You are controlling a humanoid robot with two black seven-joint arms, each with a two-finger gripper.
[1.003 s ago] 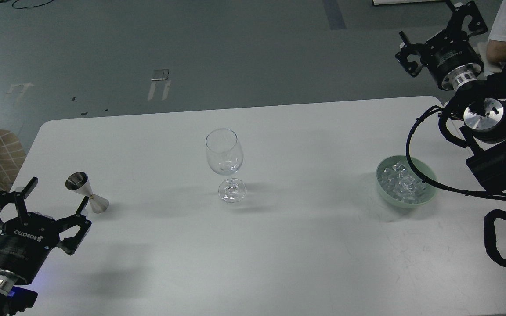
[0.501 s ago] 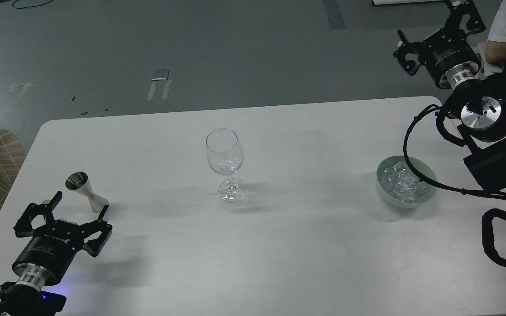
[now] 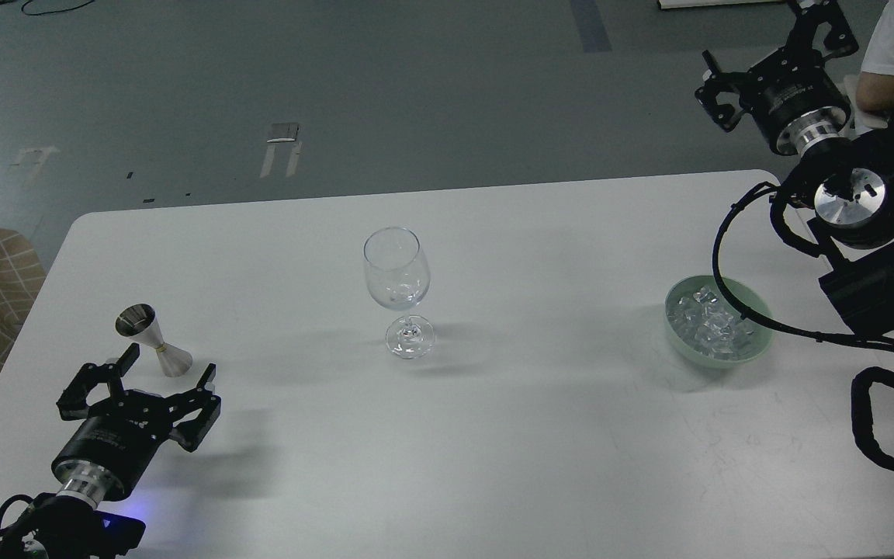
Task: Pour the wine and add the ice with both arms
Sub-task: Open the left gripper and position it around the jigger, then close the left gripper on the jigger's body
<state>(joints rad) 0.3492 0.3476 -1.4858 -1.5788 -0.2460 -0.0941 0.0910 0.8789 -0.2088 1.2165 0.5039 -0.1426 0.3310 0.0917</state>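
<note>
Ice point(image 3: 711, 326) in bowl point(image 3: 757, 345), well below spread right tool point(image 3: 773, 35); left tool point(image 3: 160, 371) spread.

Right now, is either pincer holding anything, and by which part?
Nothing is held. The left pincer is open just short of the jigger; the right pincer is open, raised beyond the table.

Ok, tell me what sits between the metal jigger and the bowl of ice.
In the head view, only the wine glass stands between the jigger and the green bowl of ice; the remaining table stretch is bare.
</note>
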